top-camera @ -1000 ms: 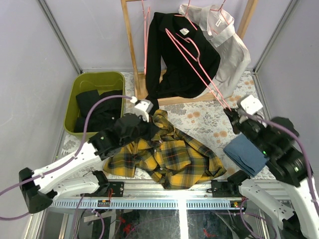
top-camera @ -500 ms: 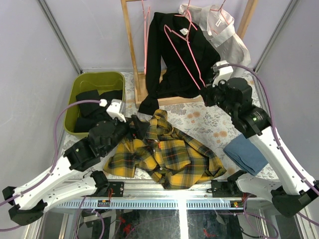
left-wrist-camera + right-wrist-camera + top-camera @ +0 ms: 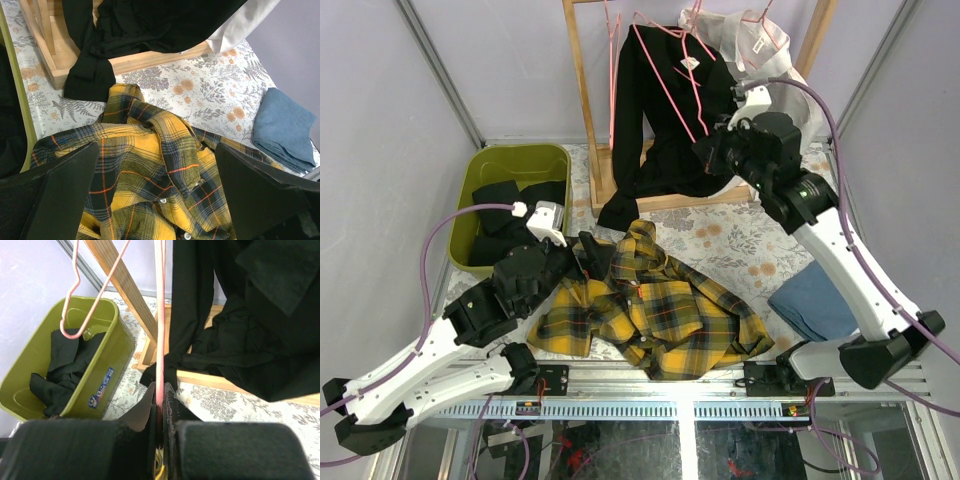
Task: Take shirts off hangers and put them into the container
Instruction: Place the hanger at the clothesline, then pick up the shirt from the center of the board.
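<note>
We see the container [image 3: 467, 200] at left, one black shirt [image 3: 515, 215] inside. Left claw [image 3: 156, 147] is wide above the plaid shirt [image 3: 655, 310] on the counter [image 3: 730, 245] (likely lining up a grab). Right claw [image 3: 160, 412] pinches the pink hanger [image 3: 160, 315], upper centre, presumably to put it back on the rack.

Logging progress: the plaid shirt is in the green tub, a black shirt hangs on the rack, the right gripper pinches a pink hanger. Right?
One slip: the top view shows the plaid shirt on the table beside the green tub. A black shirt hangs on the rack, and the right gripper pinches a pink hanger.
</note>
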`<move>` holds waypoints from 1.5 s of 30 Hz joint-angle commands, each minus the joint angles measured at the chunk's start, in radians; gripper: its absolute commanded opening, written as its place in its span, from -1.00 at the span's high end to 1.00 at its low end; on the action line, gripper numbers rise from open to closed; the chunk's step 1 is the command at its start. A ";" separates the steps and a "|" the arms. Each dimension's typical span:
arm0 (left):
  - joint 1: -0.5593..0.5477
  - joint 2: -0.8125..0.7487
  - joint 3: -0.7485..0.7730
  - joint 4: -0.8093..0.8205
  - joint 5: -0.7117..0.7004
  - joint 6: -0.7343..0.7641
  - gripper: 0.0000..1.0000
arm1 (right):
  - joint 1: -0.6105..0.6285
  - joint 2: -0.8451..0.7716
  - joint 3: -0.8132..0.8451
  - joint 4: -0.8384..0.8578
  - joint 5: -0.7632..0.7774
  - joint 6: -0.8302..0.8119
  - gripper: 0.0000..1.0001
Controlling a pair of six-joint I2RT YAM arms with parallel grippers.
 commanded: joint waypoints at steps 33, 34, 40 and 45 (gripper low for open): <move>0.000 0.048 0.021 -0.007 -0.032 -0.047 -0.99 | 0.042 0.496 0.646 -0.365 0.061 -0.142 0.58; 0.001 0.048 0.023 -0.007 -0.032 -0.047 -0.99 | 0.042 0.480 0.626 -0.359 0.041 -0.146 0.49; -0.001 0.058 0.027 0.003 -0.023 -0.057 -0.99 | 0.042 0.307 0.419 -0.233 -0.010 -0.155 -0.13; 0.000 0.067 0.025 0.036 -0.009 -0.065 -0.99 | 0.042 0.133 0.205 -0.111 0.034 -0.166 -0.47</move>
